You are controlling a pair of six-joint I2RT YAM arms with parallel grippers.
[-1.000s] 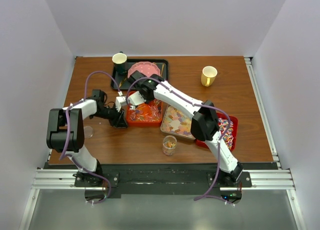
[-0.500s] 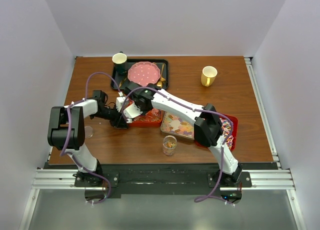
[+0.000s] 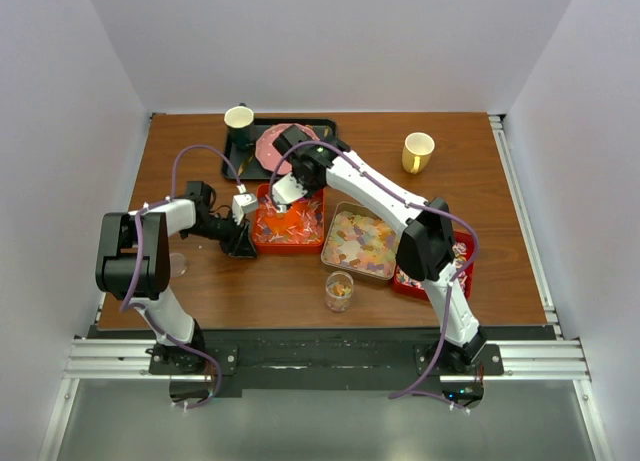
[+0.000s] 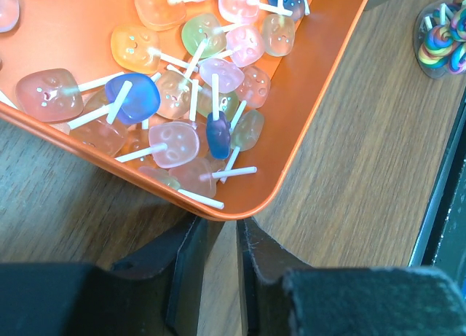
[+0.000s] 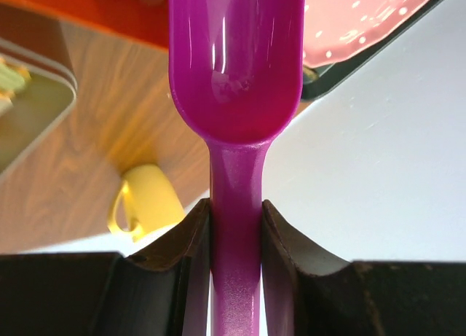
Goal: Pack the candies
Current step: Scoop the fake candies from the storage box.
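Pastel translucent candies on white sticks lie in an orange tray. Pastel gummies fill a metal tray, and swirled candies fill a red tray. A clear cup holds a few swirled candies. My left gripper is slightly open, its tips tucked against the orange tray's near-left corner, with nothing between the fingers. My right gripper is shut on the handle of the purple scoop and holds it above the orange tray's far part. The scoop's bowl looks empty.
A black tray at the back holds a pink dotted plate and a dark mug. A yellow mug stands at the back right. A small clear lid lies by the left arm.
My right gripper has moved with the scoop from the orange tray's near-left side, beside my left gripper, up and back to the tray's far part. My left arm has not moved.
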